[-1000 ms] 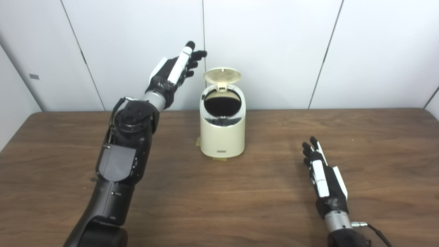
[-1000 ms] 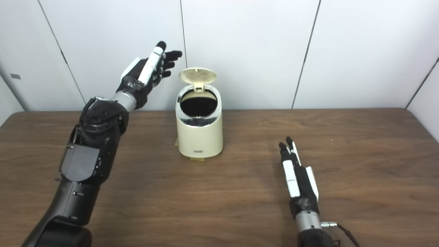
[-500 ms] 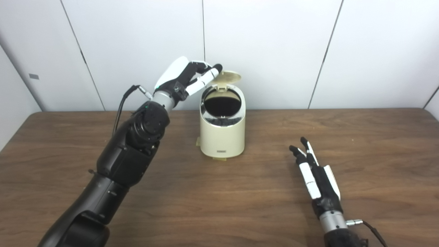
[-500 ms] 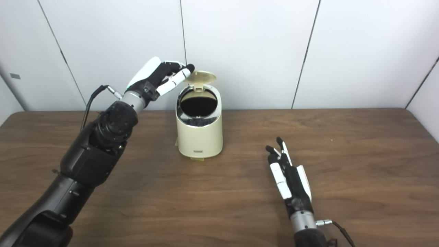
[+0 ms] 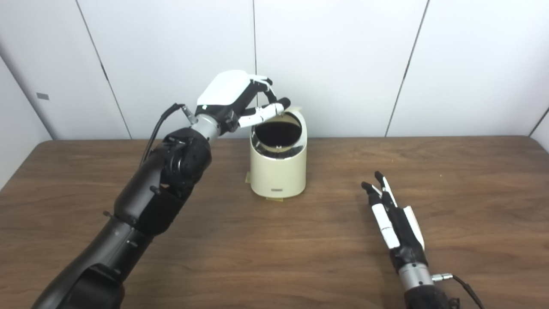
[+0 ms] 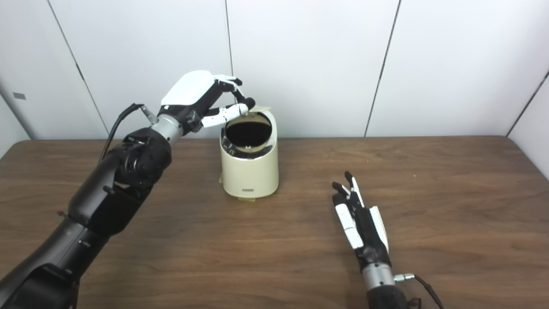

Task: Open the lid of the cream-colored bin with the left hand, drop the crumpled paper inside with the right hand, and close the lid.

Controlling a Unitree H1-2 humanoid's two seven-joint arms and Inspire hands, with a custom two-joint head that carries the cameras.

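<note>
The cream-colored bin stands at the back middle of the brown table. Its lid is tipped partway forward over the dark opening, only a thin edge showing. My left hand hovers palm down over the bin's back rim, fingers curled, and its fingertips rest on the lid. My right hand hovers low over the table to the bin's front right, open and holding nothing. No crumpled paper shows anywhere; the inside of the bin is dark.
Bits of yellow tape stick out from under the bin's base. White wall panels rise just behind the table's far edge. A cable loops off my left wrist.
My left hand has turned palm down and come over the bin, pushing the lid from upright to about halfway down. My right hand slid slightly left and back, staying low over the table.
</note>
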